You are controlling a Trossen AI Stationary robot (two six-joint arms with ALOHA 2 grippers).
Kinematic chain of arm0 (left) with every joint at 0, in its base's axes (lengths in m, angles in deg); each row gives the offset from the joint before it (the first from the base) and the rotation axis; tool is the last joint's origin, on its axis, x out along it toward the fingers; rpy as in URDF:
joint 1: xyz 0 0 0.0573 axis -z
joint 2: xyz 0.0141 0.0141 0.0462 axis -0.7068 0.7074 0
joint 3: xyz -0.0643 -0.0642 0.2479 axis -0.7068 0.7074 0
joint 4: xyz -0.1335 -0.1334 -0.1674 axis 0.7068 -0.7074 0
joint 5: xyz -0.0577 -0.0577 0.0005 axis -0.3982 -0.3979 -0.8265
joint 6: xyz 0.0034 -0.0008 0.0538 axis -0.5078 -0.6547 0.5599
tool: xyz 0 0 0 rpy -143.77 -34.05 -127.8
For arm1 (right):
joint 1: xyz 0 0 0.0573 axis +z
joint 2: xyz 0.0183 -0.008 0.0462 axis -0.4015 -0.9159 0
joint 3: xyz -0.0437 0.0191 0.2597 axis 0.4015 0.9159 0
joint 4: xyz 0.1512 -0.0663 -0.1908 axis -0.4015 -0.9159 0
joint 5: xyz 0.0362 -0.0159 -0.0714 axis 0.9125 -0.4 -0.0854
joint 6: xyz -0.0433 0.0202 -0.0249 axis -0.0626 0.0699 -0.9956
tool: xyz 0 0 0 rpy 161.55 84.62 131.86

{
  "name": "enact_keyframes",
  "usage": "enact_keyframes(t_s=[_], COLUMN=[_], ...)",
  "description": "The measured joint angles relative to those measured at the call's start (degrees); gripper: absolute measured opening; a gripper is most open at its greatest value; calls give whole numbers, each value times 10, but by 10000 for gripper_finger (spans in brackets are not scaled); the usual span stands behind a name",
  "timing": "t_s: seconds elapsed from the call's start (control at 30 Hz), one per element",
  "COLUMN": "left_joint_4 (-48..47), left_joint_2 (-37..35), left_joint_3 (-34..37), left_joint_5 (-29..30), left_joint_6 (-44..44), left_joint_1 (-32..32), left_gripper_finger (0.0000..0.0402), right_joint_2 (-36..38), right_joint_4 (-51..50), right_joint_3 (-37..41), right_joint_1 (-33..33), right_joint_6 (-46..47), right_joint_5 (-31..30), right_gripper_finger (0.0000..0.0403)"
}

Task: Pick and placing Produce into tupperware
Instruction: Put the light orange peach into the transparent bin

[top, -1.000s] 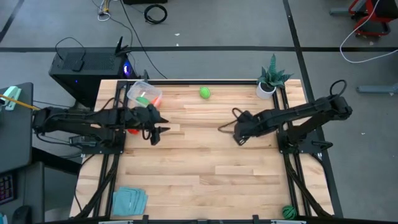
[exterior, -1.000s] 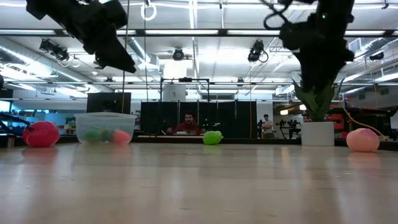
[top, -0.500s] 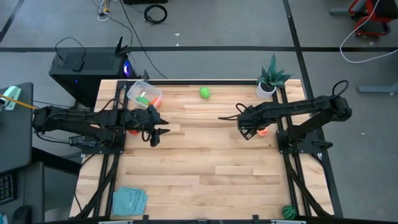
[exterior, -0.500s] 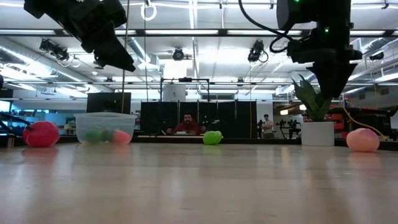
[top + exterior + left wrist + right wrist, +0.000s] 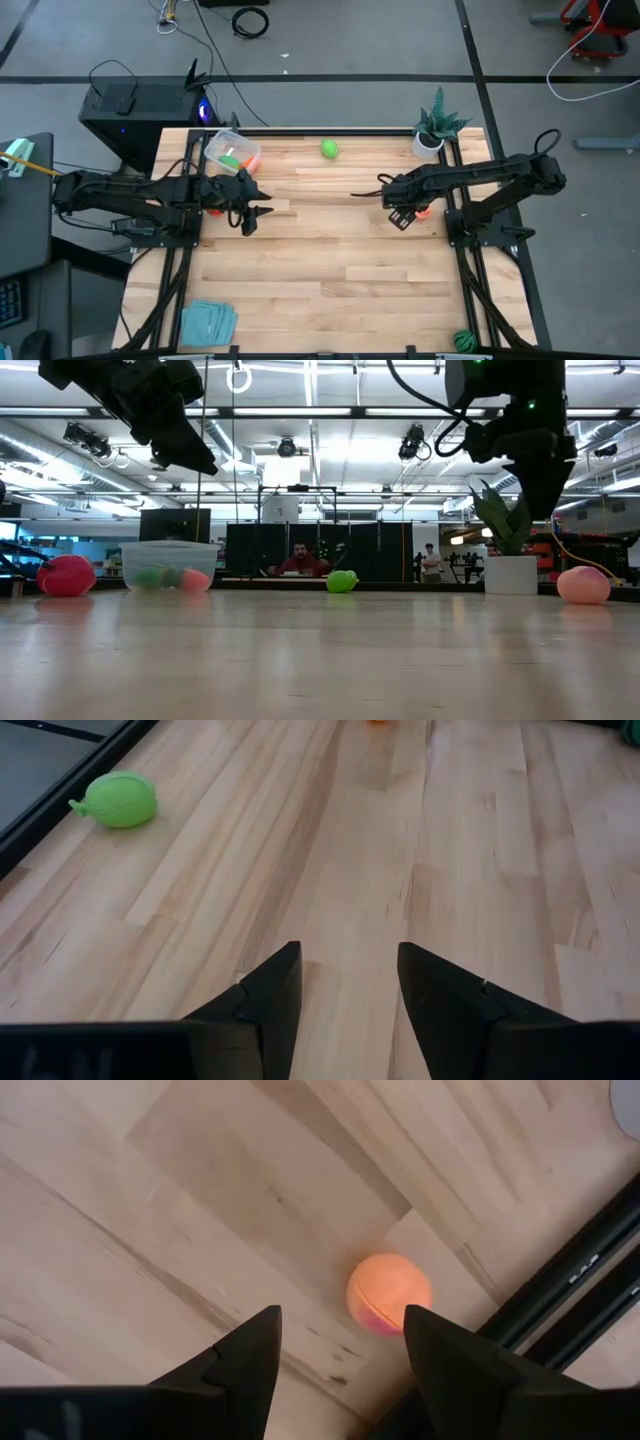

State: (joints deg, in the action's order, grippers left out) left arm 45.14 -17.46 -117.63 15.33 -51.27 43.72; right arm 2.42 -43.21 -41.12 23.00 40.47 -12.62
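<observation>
The clear tupperware (image 5: 232, 150) stands at the table's far left with green and orange produce in it; it also shows in the low view (image 5: 168, 565). A light green ball (image 5: 329, 149) lies near the far edge. An orange-pink ball (image 5: 425, 211) lies by the right edge. A red piece (image 5: 66, 575) lies beside my left arm. A dark green striped ball (image 5: 462, 340) sits at the near right. My right gripper (image 5: 402, 217) is open, pointing down above the table just left of the orange-pink ball (image 5: 390, 1294). My left gripper (image 5: 250, 217) is open and empty above the table's left part.
A spiky potted plant (image 5: 435, 130) stands at the far right corner. A pale-blue cloth (image 5: 208, 322) lies at the near left. The black frame rail (image 5: 560, 1295) runs just beyond the orange-pink ball. Bare wood (image 5: 320, 250) lies between the arms.
My right gripper has moved toward the table's right edge, toward the orange-pink ball, and now stands beside it. My left arm has kept still.
</observation>
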Motion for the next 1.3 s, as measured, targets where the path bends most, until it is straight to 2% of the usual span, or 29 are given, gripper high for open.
enact_keyframes(t_s=[0.2,0.5,0.77,0.97,1.3], left_joint_4=[0,7,13,13,13], left_joint_2=[0,0,0,0,0], left_joint_3=[0,0,0,0,0], left_joint_5=[0,0,0,0,0], left_joint_6=[0,6,3,-4,-3], left_joint_1=[0,0,0,0,0], left_gripper_finger=[178,173,174,174,177], right_joint_2=[0,0,0,0,0], right_joint_4=[1,0,35,77,129], right_joint_3=[4,77,123,144,190], right_joint_1=[-8,-31,-53,-75,-98], right_joint_6=[11,12,34,36,46], right_joint_5=[0,0,5,39,40], right_gripper_finger=[236,268,270,270,269])
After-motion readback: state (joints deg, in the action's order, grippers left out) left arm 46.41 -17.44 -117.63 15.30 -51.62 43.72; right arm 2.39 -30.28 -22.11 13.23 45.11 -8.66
